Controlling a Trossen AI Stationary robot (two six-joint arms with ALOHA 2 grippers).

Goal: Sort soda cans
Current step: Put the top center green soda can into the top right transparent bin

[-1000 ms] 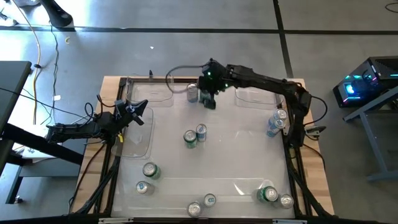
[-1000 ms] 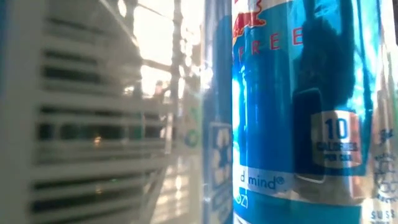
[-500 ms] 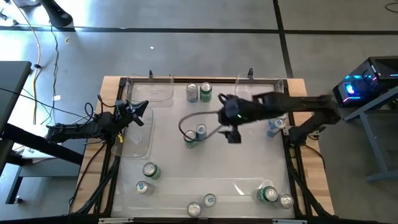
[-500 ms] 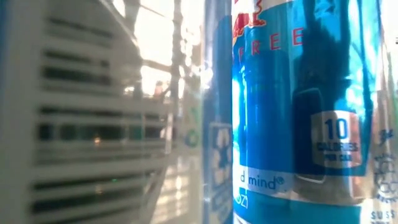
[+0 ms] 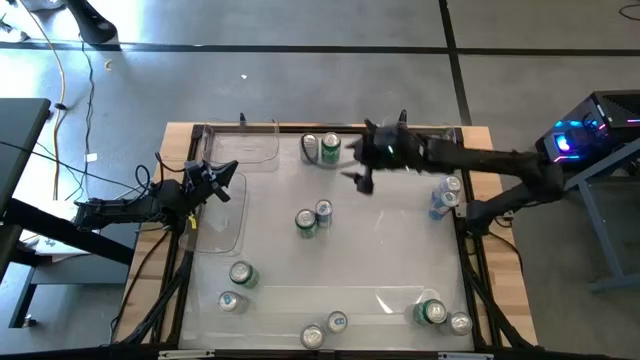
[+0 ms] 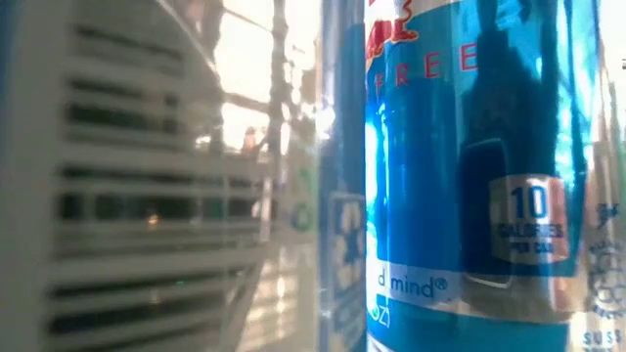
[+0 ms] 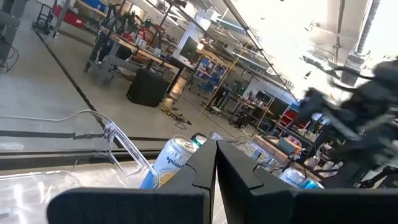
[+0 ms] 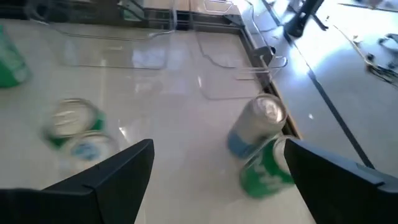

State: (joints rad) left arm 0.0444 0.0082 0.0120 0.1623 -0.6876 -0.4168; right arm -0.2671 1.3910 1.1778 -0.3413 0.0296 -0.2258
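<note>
Several soda cans stand upright on the table. A grey can [image 5: 309, 148] and a green can [image 5: 330, 148] stand at the far edge. A green-and-blue pair [image 5: 314, 217] is mid-table, and a pair [image 5: 446, 195] stands at the right edge. More stand along the near edge [image 5: 242, 273] [image 5: 432, 312]. My right gripper [image 5: 358, 178] hovers open just right of the far pair, holding nothing. Its wrist view shows the grey can [image 8: 261, 124] and the green can [image 8: 267, 171] ahead. My left gripper [image 5: 215, 180] waits shut over the left tray.
Clear plastic trays sit at the left edge [image 5: 225, 215] and along the far edge [image 5: 250, 150] [image 5: 415, 150]. A raised rim frames the table [image 5: 470, 250]. In the low view a blue can [image 6: 469, 176] stands right against the lens and hides the rest.
My right gripper pulled away from the far edge, where a green can now stands beside the grey one. It swung out over mid-table, then came back toward the far edge, right of that pair. The left arm kept still.
</note>
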